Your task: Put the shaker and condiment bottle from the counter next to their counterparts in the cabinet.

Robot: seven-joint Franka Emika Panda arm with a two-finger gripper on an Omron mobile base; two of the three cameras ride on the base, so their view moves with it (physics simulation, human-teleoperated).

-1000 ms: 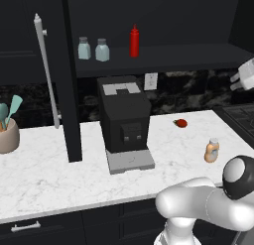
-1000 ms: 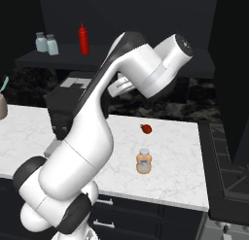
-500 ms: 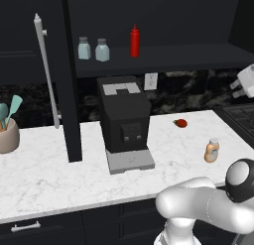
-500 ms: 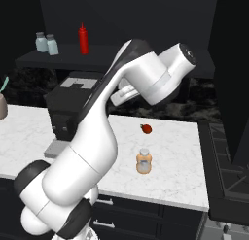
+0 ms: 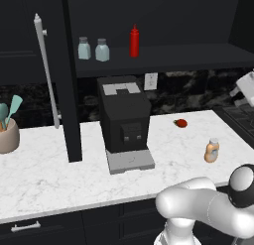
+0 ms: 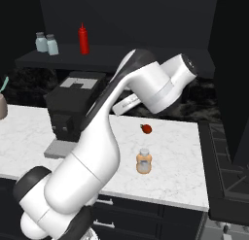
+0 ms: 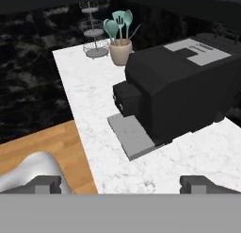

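Note:
The condiment bottle [image 5: 212, 151] [image 6: 143, 162], squat and orange-tan with a pale cap, stands upright on the right part of the white marble counter [image 5: 49, 174] [image 6: 29, 132]. Two identical pale blue-green shakers [image 5: 84, 48] [image 5: 102, 49] [image 6: 41, 41] [image 6: 52, 44] stand side by side on the cabinet shelf [image 5: 173, 58], left of the tall red squeeze bottle [image 5: 134, 41] [image 6: 83, 39]. My gripper [image 7: 121, 182] is open and empty. It hangs over the counter's front edge, facing the coffee machine, well apart from the condiment bottle.
A black coffee machine [image 5: 124, 115] [image 6: 73, 105] [image 7: 183, 93] sits mid-counter under the shelf. A small red fruit [image 5: 181, 123] [image 6: 146, 128] lies behind the condiment bottle. The open cabinet door with its grey bar handle [image 5: 43, 65] juts out at left. A utensil crock [image 5: 7, 132] [image 7: 120, 50] stands at far left.
My arm's upper links have swung lower and a little to the right. The bottles and shakers have not moved. The gripper stays open.

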